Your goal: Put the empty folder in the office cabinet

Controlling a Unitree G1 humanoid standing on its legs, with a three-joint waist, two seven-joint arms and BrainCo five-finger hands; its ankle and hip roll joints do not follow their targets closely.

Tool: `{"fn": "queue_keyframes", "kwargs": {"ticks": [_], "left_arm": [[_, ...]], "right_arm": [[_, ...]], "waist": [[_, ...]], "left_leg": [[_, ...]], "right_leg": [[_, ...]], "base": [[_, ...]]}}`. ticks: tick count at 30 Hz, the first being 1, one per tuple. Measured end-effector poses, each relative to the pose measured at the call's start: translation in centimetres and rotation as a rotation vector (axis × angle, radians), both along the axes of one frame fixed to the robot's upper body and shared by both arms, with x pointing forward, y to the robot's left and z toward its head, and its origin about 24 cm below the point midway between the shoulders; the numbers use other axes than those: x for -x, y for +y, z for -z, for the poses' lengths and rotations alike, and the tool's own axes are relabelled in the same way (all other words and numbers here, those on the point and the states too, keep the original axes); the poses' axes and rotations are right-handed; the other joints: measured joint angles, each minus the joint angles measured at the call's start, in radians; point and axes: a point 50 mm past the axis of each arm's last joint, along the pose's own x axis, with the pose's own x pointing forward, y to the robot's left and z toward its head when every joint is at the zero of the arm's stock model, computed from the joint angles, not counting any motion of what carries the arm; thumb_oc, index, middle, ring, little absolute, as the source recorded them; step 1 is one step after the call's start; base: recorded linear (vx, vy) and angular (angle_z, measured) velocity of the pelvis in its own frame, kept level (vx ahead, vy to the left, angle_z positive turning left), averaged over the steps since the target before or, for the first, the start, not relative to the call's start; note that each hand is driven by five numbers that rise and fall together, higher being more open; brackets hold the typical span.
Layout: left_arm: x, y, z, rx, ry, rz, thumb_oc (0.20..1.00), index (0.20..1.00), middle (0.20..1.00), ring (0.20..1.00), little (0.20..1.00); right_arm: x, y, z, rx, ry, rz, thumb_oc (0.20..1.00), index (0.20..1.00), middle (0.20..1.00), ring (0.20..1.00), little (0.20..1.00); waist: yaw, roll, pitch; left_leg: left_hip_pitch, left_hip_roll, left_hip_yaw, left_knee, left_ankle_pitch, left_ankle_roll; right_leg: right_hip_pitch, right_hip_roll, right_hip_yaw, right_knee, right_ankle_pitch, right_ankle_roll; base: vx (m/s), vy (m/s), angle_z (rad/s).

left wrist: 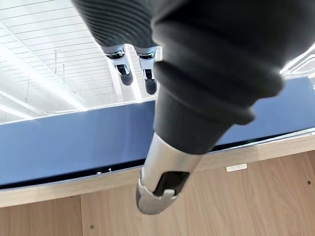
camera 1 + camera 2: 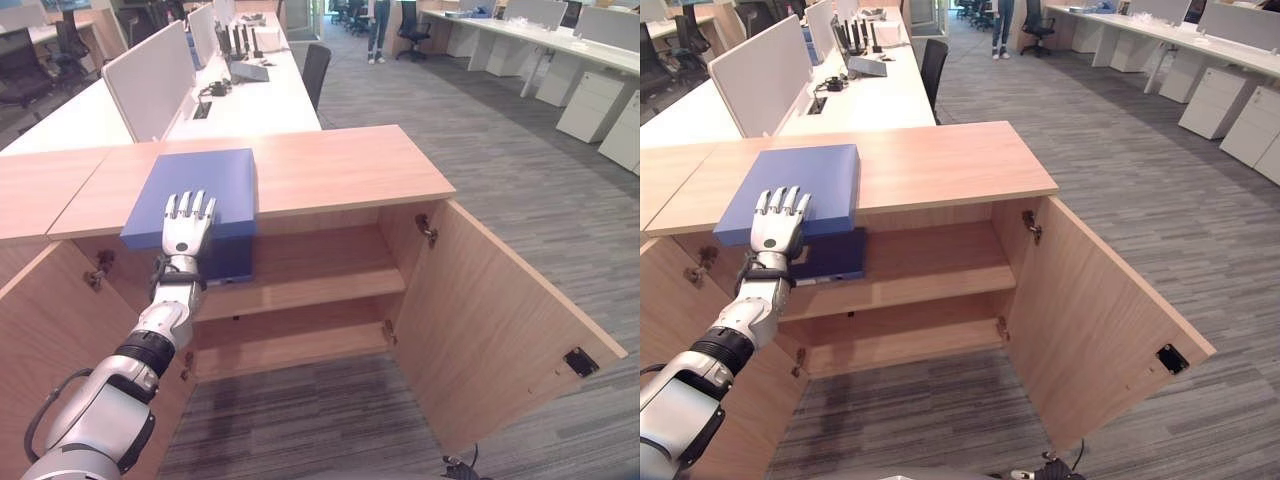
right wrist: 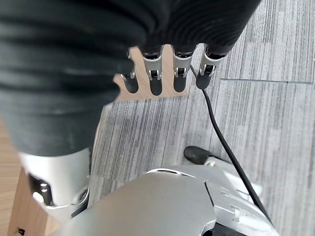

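A: Eye views: the folder (image 2: 205, 190) is seen on the cabinet (image 2: 340, 170) top, overhanging; the left hand (image 2: 187, 222) is tilted upward at its near edge, fingers straight.

B: Wrist views: the right hand (image 3: 162, 73) hangs relaxed. The folder is probably stiff and light, best gripped at the overhanging edge.

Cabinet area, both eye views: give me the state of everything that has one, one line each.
Cabinet doors: open, a second blue folder on the upper shelf.
Blue folder: flat on the cabinet top, near edge overhanging the front.
Left hand: open, straight fingers at the folder's near edge.
Right hand: open, hanging idle over the carpet.
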Motion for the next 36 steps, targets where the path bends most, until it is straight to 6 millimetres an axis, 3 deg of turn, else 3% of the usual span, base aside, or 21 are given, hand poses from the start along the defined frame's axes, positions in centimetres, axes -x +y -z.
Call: {"fn": "queue_keyframes", "kwargs": {"ticks": [6, 7, 8, 9, 10, 20, 31, 34, 36], "left_arm": [[-0.3, 1.0, 1.0, -0.08, 0.079, -0.031, 1.0, 1.0, 1.0, 1.0, 1.0], [-0.4, 1.2, 0.9, -0.101, 0.088, -0.035, 0.768, 0.768, 0.768, 0.768, 0.768], [-0.5, 1.4, 0.7, -0.11, 0.087, -0.039, 0.467, 0.467, 0.467, 0.467, 0.467], [-0.6, 1.6, 0.5, -0.102, 0.084, -0.048, 0.294, 0.294, 0.294, 0.294, 0.294], [-0.6, 1.9, 0.3, -0.101, 0.08, -0.059, 0.2, 0.2, 0.2, 0.2, 0.2], [-0.9, 1.4, 0.0, -0.131, 0.056, -0.028, 0.2, 0.2, 0.2, 0.2, 0.2], [-0.5, 2.7, 0.7, -0.154, 0.096, -0.077, 0.2, 0.2, 0.2, 0.2, 0.2], [-0.5, 2.6, 0.7, -0.136, 0.089, -0.08, 0.2, 0.2, 0.2, 0.2, 0.2], [-1.0, 1.6, -0.4, -0.049, 0.025, -0.057, 0.2, 0.2, 0.2, 0.2, 0.2]], "right_arm": [[0.1, 0.0, 0.0, 0.003, 0.007, -0.019, 1.0, 1.0, 1.0, 1.0, 1.0], [0.2, -0.1, 0.0, 0.004, 0.008, -0.019, 1.0, 1.0, 1.0, 1.0, 1.0], [0.2, -0.1, 0.0, 0.006, 0.009, -0.018, 1.0, 1.0, 1.0, 1.0, 1.0], [0.2, -0.1, 0.0, 0.007, 0.01, -0.018, 1.0, 1.0, 1.0, 1.0, 1.0], [0.3, -0.1, 0.1, 0.008, 0.011, -0.017, 1.0, 1.0, 1.0, 1.0, 1.0], [0.3, -0.1, 0.0, 0.008, 0.003, -0.016, 1.0, 1.0, 1.0, 1.0, 1.0], [0.2, -0.2, 0.0, 0.008, -0.009, 0.016, 1.0, 1.0, 1.0, 1.0, 1.0], [0.3, -0.2, 0.0, 0.006, -0.009, 0.022, 1.0, 1.0, 1.0, 1.0, 1.0], [0.4, -0.2, 0.0, 0.01, -0.009, 0.025, 1.0, 1.0, 1.0, 1.0, 1.0]], "waist": [[0.0, -0.004, -0.015], [0.001, -0.004, -0.015], [0.001, -0.005, -0.016], [-0.001, -0.004, -0.017], [-0.001, -0.004, -0.017], [-0.001, -0.004, -0.019], [-0.024, 0.009, -0.028], [-0.024, 0.009, -0.028], [-0.02, 0.006, -0.026]], "left_leg": [[0.0, 0.0, 0.003, 0.0, 0.0, 0.0], [-0.001, 0.0, 0.004, 0.0, 0.0, 0.0], [-0.001, 0.0, 0.006, 0.0, 0.0, 0.0], [-0.001, 0.0, 0.006, 0.0, 0.0, 0.0], [-0.001, 0.001, 0.007, 0.0, 0.0, 0.0], [-0.001, 0.0, 0.009, 0.0, 0.0, 0.0], [0.001, 0.001, 0.013, 0.0, -0.001, -0.001], [0.001, 0.001, 0.013, 0.0, -0.001, -0.001], [-0.001, 0.001, 0.012, 0.0, -0.001, -0.001]], "right_leg": [[-0.002, 0.0, 0.001, 0.0, 0.0, 0.0], [-0.002, 0.0, 0.001, 0.0, 0.0, 0.0], [-0.003, 0.0, 0.001, 0.0, 0.0, 0.0], [-0.004, 0.0, 0.002, 0.0, 0.0, 0.0], [-0.004, 0.0, 0.002, 0.0, 0.0, 0.0], [-0.005, 0.0, 0.004, 0.0, 0.0, 0.001], [-0.006, 0.001, 0.011, 0.0, 0.002, 0.001], [-0.006, 0.001, 0.012, 0.0, 0.002, 0.001], [-0.007, 0.001, 0.011, 0.0, 0.002, 0.001]], "base": [[0.0, 0.0, 0.0], [-0.01, 0.002, -0.03], [0.0, 0.003, -0.03], [0.0, 0.0, 0.0], [0.0, 0.0, 0.0], [0.0, 0.0, 0.0], [0.0, 0.0, 0.0], [0.0, 0.0, 0.0], [0.0, 0.0, 0.0]]}}
